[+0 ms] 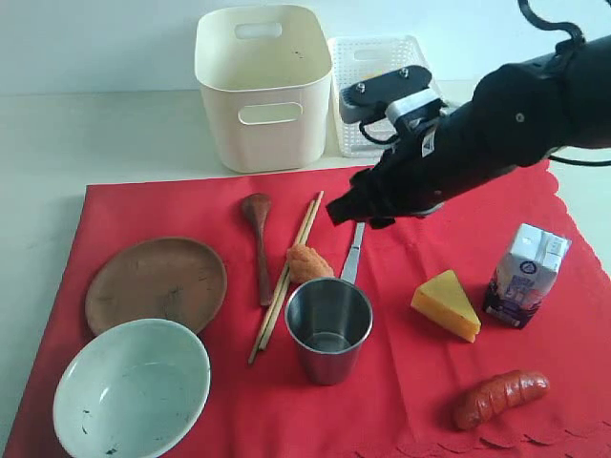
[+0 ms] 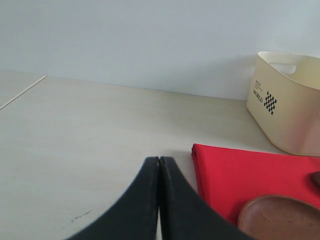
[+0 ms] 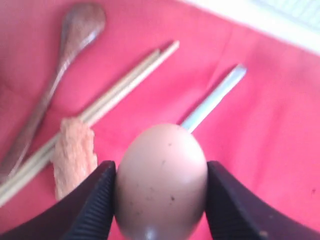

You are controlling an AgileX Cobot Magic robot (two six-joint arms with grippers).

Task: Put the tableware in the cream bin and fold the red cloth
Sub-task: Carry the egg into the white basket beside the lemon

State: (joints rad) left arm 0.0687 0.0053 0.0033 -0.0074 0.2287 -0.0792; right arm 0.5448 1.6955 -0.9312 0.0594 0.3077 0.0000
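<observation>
**A:** Over red cloth, near knife: R claw clamped on egg. L claw shut, empty.
**B:** Risk?
**A:** Smooth shell could slip w/ a jolt, crack on knife. All tableware on cloth, apart from cream bin.

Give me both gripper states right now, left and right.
Left gripper: closed, holding nothing.
Right gripper: closed on an egg.
</observation>
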